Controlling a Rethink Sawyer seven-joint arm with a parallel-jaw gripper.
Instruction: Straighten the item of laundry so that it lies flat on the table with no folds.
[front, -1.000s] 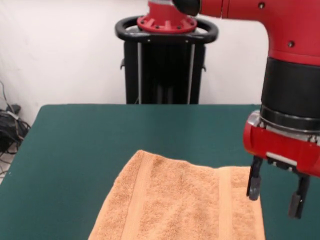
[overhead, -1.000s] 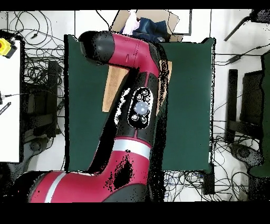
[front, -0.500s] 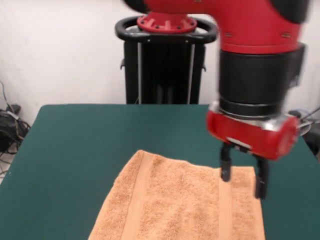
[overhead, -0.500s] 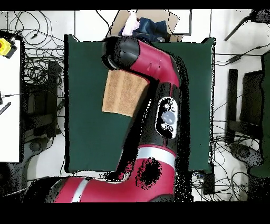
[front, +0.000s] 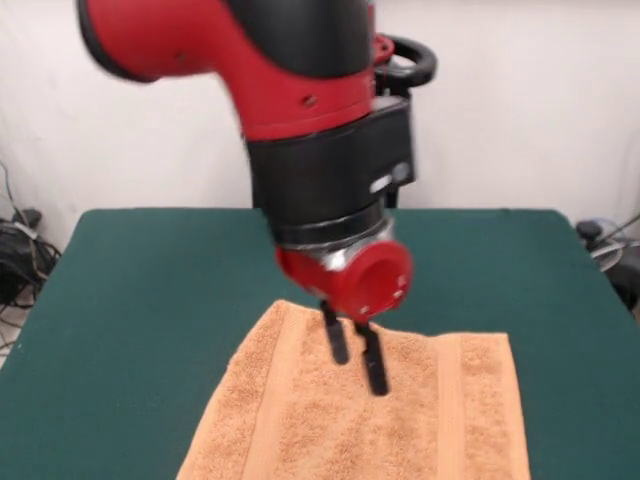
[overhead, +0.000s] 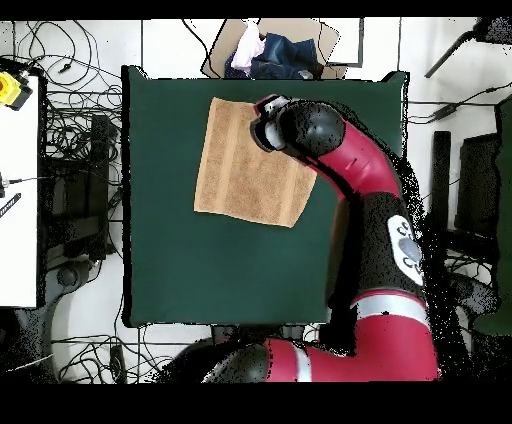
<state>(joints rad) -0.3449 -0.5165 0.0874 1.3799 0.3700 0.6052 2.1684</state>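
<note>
1. I am holding my pincer (front: 355, 362) over the towel (front: 370, 420), between its two woven bands, with the two dark fingers pointing down at the cloth. I judge the tips are well above the pile and not pressing into it.

2. My pincer is released: the fingers are standing a little apart, with nothing between them. I am carrying no cloth.

3. The towel is lying on the green counter (front: 140, 300), spread out as one flat sheet. In the overhead view the towel (overhead: 245, 165) is sitting toward the counter's edge farthest from my base, with bare counter (overhead: 240, 270) on every side of it.

4. As I read it, the towel is already looking nearly straight. Both woven bands are running as clean parallel lines, and I am seeing no doubled layer. The far edge in the front view is looking slightly wavy, and in the overhead view the outline is a little skewed against the counter's edges.

5. I am hanging over the towel's body, not a corner, probably because I am crossing it or checking it. If any ripple is left, I am judging that a corner or edge would be the better place to grip and pull.

6. Terry pile is catching easily, so closing on it in the middle would likely be bunching the cloth and making a new fold.
</note>
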